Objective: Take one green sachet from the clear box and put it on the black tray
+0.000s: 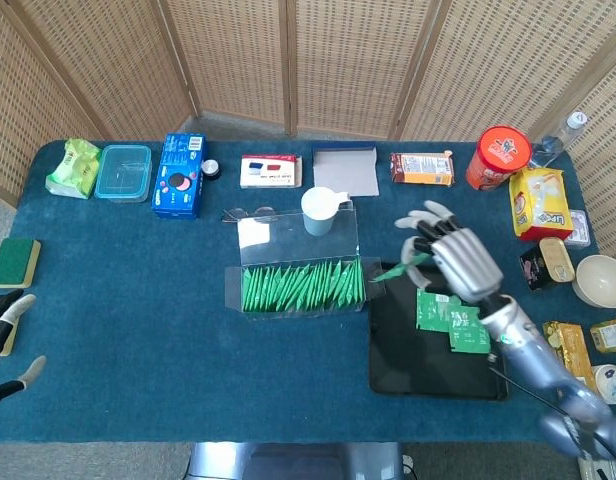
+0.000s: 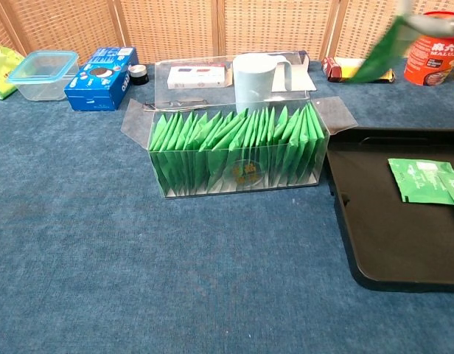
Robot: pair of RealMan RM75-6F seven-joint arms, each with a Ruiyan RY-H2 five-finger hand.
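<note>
One green sachet (image 1: 395,268) is clear of the clear box (image 1: 298,285) and held in the air, pinched in the right hand (image 1: 450,258) with the other fingers spread. In the head view it hangs over the far left corner of the black tray (image 1: 388,370); in the chest view it shows as a blurred green strip at the top right, well above the tray. It touches neither box nor tray.

The box stands near the middle of the table (image 1: 138,330), just beside the tray's left edge, flaps open, with a full row of upright sachets inside. Two sachets (image 1: 451,318) already lie flat on the tray, toward its right side.

Judgement: extraction is complete and transfer is in hand. What remains is to lower the sachet onto a bare part of the tray and release it. The left half of the tray is bare.

The left hand (image 1: 6,340) sits at the table's left near edge, fingers apart, holding nothing. A white cup (image 1: 320,210) stands just behind the box; snack packs and cans line the right edge.
</note>
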